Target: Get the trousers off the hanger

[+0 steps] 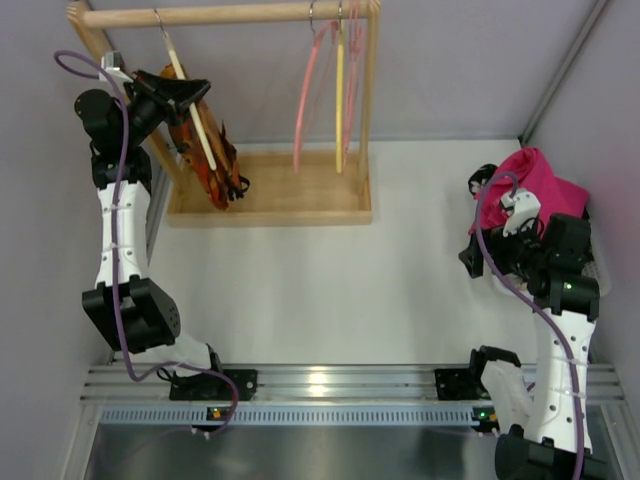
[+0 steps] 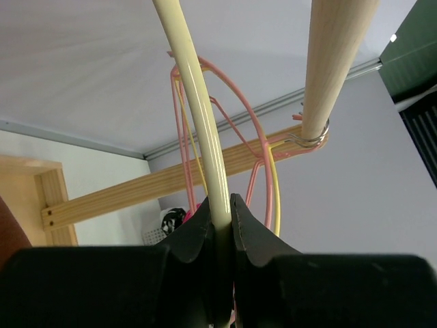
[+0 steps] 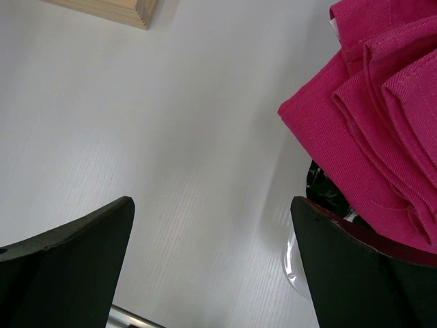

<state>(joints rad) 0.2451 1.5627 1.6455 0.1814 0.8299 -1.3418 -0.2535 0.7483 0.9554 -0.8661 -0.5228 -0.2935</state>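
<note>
The orange camouflage trousers hang over the cream hanger, whose hook sits on the wooden rail at the far left. My left gripper is shut on the hanger's cream arm; the wrist view shows the jaws pinching it from both sides. The trousers are only a dark sliver at that view's left edge. My right gripper is open and empty over the white table, next to the magenta cloth.
The wooden rack base stands at the back. Two pink hangers and a brighter yellow hanger hang at the rail's right end. A magenta folded cloth lies in a white basket at the right.
</note>
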